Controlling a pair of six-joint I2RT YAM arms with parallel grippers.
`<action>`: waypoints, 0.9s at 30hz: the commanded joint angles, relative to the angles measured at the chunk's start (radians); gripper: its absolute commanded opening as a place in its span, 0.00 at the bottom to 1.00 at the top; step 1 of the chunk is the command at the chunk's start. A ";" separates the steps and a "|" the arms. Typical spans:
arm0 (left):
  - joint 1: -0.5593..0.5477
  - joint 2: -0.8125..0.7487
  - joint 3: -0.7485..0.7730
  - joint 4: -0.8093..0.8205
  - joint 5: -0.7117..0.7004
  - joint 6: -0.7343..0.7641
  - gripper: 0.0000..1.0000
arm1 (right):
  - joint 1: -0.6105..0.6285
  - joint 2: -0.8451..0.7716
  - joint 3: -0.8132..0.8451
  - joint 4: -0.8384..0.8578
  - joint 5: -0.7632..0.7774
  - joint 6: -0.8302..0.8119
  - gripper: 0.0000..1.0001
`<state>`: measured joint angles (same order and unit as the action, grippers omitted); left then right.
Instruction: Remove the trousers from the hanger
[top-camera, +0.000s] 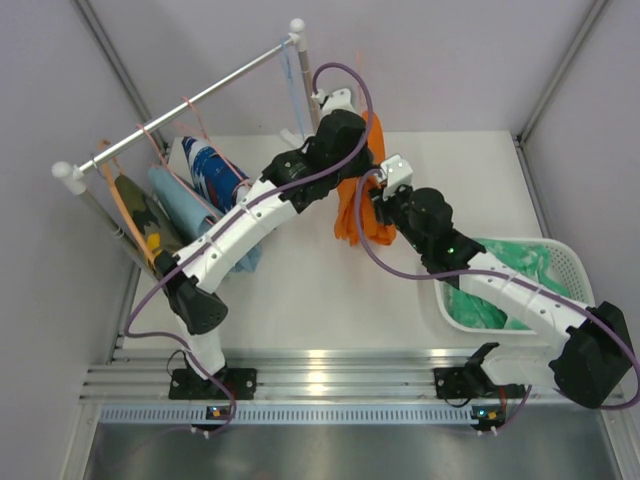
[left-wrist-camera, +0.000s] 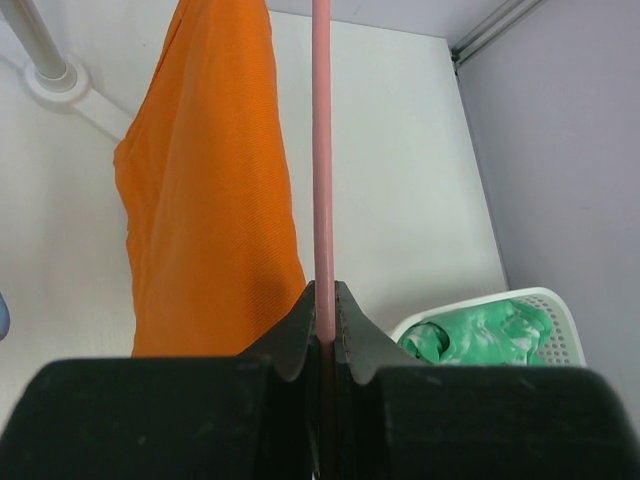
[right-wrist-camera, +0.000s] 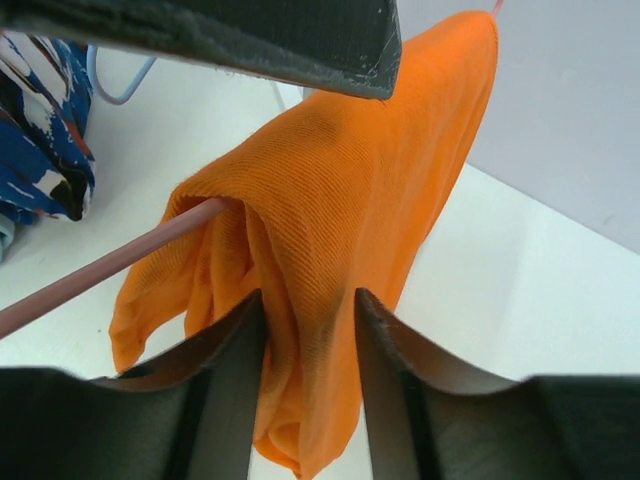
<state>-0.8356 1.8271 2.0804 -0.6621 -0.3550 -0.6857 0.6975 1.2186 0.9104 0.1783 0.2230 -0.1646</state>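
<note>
The orange trousers (top-camera: 352, 215) (left-wrist-camera: 210, 200) (right-wrist-camera: 330, 200) hang folded over the thin pink hanger (left-wrist-camera: 322, 150) (right-wrist-camera: 110, 262). My left gripper (left-wrist-camera: 325, 300) (top-camera: 333, 103) is shut on the hanger's rod and holds it up over the middle of the table. My right gripper (right-wrist-camera: 310, 305) (top-camera: 377, 212) is part open around a hanging fold of the orange cloth, with both fingers touching it. More trousers hang on the rail: blue-and-white patterned (top-camera: 208, 170) (right-wrist-camera: 40, 130), light blue (top-camera: 180, 200) and camouflage (top-camera: 145, 215). The mint green trousers (top-camera: 500, 270) (left-wrist-camera: 480, 335) lie in the basket.
A white basket (top-camera: 570, 260) (left-wrist-camera: 545, 300) stands at the right of the table. The metal rail (top-camera: 200, 100) on two posts runs along the back left. Grey walls enclose the table on three sides. The left arm's dark underside (right-wrist-camera: 250, 40) hangs just above my right gripper.
</note>
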 joint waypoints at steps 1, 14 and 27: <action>0.001 -0.126 0.020 0.245 -0.007 -0.006 0.00 | -0.006 -0.002 0.019 0.024 0.016 -0.056 0.34; 0.001 -0.153 -0.029 0.271 0.073 -0.060 0.00 | -0.013 0.068 0.085 0.072 0.024 -0.067 0.65; 0.001 -0.180 -0.036 0.265 0.148 -0.089 0.00 | -0.067 0.061 0.036 0.205 -0.097 0.000 0.61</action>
<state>-0.8085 1.7691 2.0174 -0.6220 -0.2737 -0.7757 0.6662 1.2774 0.9421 0.2604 0.1722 -0.2279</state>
